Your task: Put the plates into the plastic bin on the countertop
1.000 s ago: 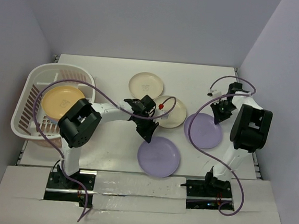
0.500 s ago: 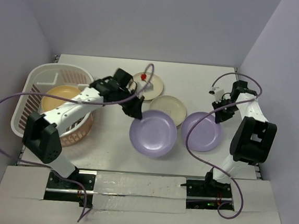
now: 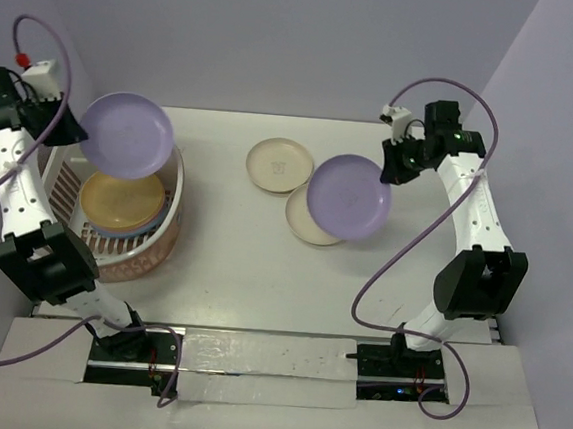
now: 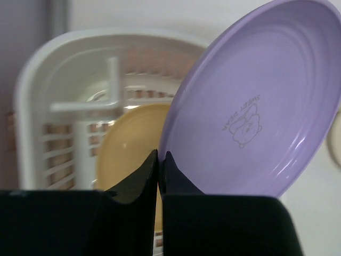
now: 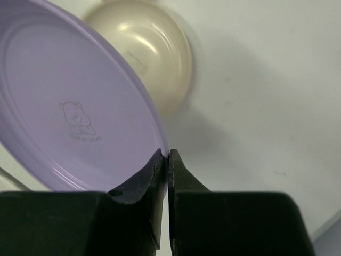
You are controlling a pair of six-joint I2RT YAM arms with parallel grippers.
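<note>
My left gripper (image 3: 65, 127) (image 4: 160, 156) is shut on the rim of a lilac plate (image 3: 128, 135) (image 4: 256, 101), held tilted in the air above the plastic bin (image 3: 53, 189) (image 4: 32, 90). A yellow-orange plate (image 3: 122, 200) (image 4: 128, 144) lies inside the bin on top of others. My right gripper (image 3: 389, 171) (image 5: 165, 154) is shut on the edge of a second lilac plate (image 3: 348, 197) (image 5: 74, 106), lifted above the countertop (image 3: 232, 260). Two cream plates (image 3: 280, 164) (image 3: 306, 226) lie on the countertop; one cream plate (image 5: 149, 48) shows behind the lilac plate in the right wrist view.
Lilac-grey walls (image 3: 281, 43) close in the countertop at the back and on both sides. Purple cables (image 3: 402, 275) loop from both arms. The arm bases (image 3: 134, 347) sit at the near edge.
The left arm swung left and up, carrying its lilac plate from the table's middle to above the bin. The right gripper lifted the other lilac plate off the countertop and moved it left.
</note>
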